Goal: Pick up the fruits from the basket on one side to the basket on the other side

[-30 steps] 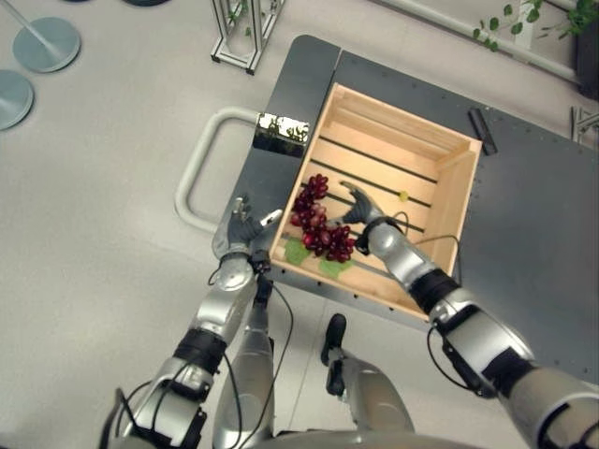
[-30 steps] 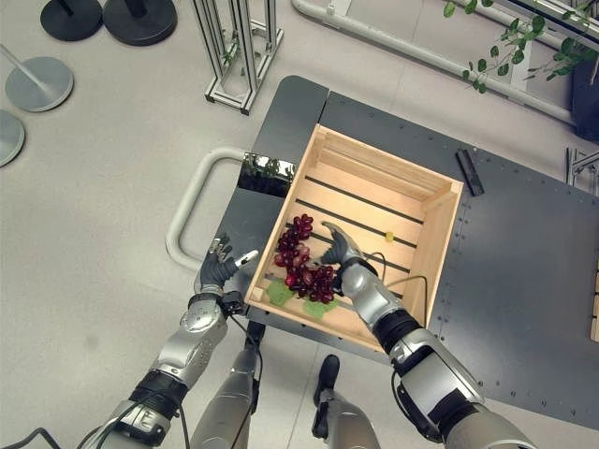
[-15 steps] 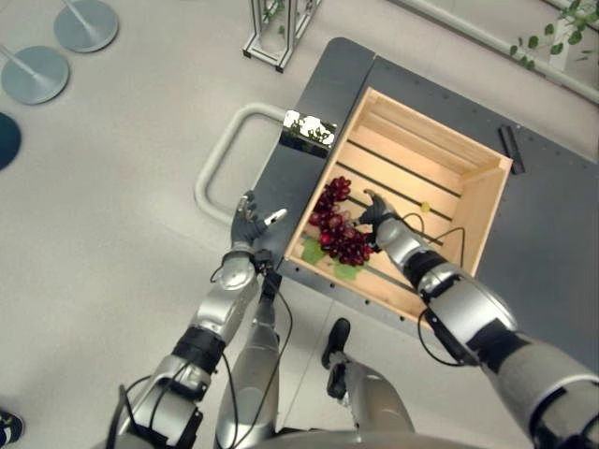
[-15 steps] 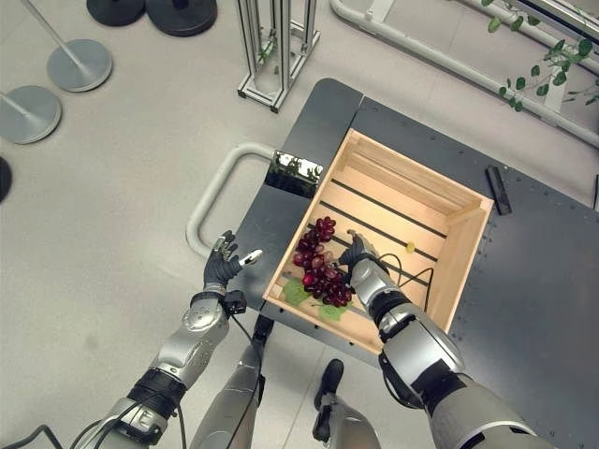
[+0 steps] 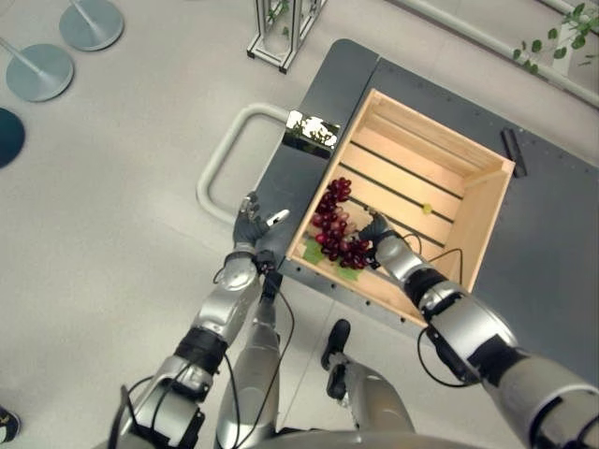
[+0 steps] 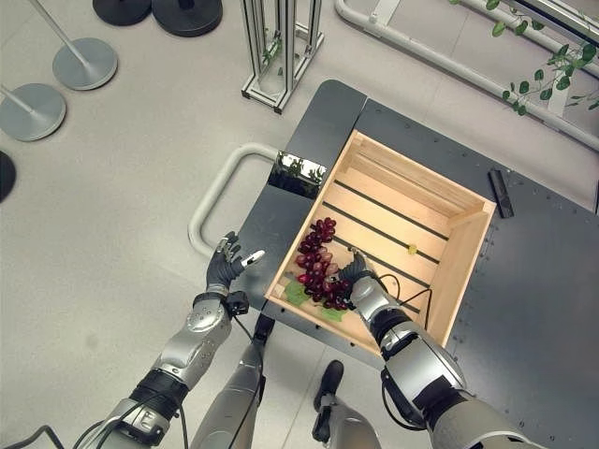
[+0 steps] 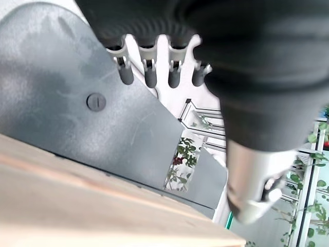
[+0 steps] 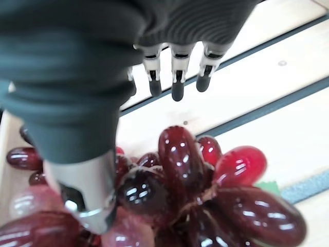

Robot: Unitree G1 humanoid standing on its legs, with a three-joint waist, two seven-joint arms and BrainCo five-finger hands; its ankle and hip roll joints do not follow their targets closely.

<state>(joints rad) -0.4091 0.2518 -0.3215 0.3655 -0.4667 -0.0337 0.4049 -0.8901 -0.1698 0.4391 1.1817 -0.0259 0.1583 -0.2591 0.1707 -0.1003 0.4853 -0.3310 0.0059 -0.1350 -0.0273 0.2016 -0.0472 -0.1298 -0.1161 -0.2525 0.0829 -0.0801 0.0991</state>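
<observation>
One bunch of red grapes (image 6: 317,274) lies in the wooden crate's (image 6: 460,262) near-left corner, just left of the right robot hand (image 6: 359,281), whose fingers reach out straight. The left robot hand (image 6: 225,271) hovers spread outside the crate.

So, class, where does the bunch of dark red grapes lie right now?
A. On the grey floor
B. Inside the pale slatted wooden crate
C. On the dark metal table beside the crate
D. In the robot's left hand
B: the bunch of dark red grapes rests on the slats of the pale wooden crate, beside the right hand.
</observation>
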